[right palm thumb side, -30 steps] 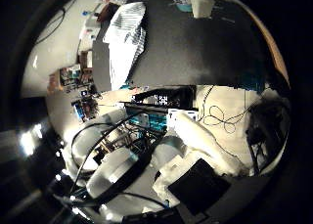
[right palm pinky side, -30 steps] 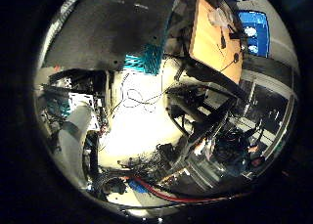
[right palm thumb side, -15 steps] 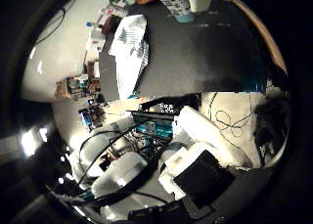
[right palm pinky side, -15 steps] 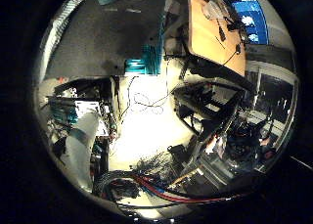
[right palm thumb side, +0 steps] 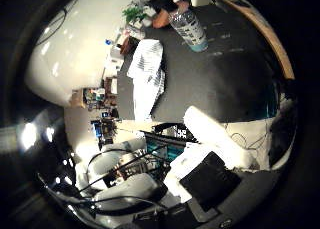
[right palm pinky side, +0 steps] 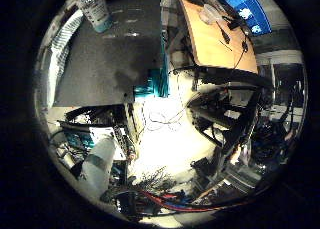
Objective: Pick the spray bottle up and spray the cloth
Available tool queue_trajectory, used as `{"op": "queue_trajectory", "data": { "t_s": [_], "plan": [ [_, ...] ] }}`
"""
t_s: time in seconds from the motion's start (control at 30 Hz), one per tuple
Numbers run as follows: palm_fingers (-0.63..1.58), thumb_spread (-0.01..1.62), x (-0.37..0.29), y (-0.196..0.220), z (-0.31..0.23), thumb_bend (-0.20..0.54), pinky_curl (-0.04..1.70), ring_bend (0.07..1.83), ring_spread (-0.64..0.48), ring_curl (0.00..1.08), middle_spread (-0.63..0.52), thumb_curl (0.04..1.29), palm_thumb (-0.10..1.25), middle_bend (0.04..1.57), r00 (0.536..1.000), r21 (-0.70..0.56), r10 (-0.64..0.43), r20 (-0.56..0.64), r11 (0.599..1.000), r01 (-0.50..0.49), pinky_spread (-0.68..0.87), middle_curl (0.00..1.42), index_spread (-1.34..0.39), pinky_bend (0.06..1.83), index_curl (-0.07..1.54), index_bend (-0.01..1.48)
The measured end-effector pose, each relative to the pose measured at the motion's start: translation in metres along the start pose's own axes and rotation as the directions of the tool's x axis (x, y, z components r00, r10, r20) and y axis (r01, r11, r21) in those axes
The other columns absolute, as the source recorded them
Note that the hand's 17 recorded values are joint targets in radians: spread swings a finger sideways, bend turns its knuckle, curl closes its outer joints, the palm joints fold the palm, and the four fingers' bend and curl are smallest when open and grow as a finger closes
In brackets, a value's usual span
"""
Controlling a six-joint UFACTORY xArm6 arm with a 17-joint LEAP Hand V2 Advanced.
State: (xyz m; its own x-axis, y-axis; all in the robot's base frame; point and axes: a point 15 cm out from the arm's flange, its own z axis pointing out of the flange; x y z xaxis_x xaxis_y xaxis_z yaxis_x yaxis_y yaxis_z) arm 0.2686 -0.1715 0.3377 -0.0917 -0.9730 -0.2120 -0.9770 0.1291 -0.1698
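Observation:
In the right thumb side palm view, a clear spray bottle [right palm thumb side: 188, 29] with a teal base stands upright on a dark grey table [right palm thumb side: 220, 74]. A white striped cloth [right palm thumb side: 148, 74] lies on the same table, beside the bottle and away from it. My right hand [right palm thumb side: 215, 134] shows as white and black parts; one white finger reaches out straight. The hand is well away from the bottle and cloth. The right little finger side palm view also shows the bottle [right palm pinky side: 97, 9] on the table [right palm pinky side: 110, 54], with the cloth [right palm pinky side: 66, 37] at the table's end.
A wooden desk [right palm pinky side: 215, 34] with a lit monitor [right palm pinky side: 247, 3] stands beside the dark table. A teal part [right palm pinky side: 150, 85] sits at the dark table's edge. Black frames and clutter [right palm pinky side: 230, 119] stand on the pale floor [right palm pinky side: 165, 139]. A green plant [right palm thumb side: 137, 11] stands behind the cloth.
The whole picture has shifted in both views, so the hand has moved. The bottle now shows whole, and more of the dark table and cloth shows. Bottle and cloth have not moved.

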Motion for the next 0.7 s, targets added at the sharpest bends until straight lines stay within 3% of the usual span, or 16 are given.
{"op": "queue_trajectory", "data": {
  "t_s": [0.27,0.53,0.7],
  "plan": [
    [0.09,1.06,0.009,-0.01,0.001,-0.028,0.34,0.21,0.18,0.23,0.06,0.28,0.54,0.19,0.999,0.076,0.009,0.041,0.997,-0.012,0.39,0.32,-0.32,0.35,0.29,0.16],
    [0.1,1.06,0.019,-0.04,0.012,-0.022,0.33,0.23,0.18,0.25,0.06,0.28,0.54,0.2,0.99,0.284,0.023,0.138,0.957,-0.062,0.38,0.32,-0.31,0.36,0.28,0.16],
    [0.1,1.05,0.027,-0.041,0.024,-0.024,0.32,0.23,0.17,0.26,0.06,0.28,0.55,0.2,0.984,0.315,0.045,0.17,0.944,-0.098,0.38,0.32,-0.3,0.37,0.27,0.15]
  ]
}}
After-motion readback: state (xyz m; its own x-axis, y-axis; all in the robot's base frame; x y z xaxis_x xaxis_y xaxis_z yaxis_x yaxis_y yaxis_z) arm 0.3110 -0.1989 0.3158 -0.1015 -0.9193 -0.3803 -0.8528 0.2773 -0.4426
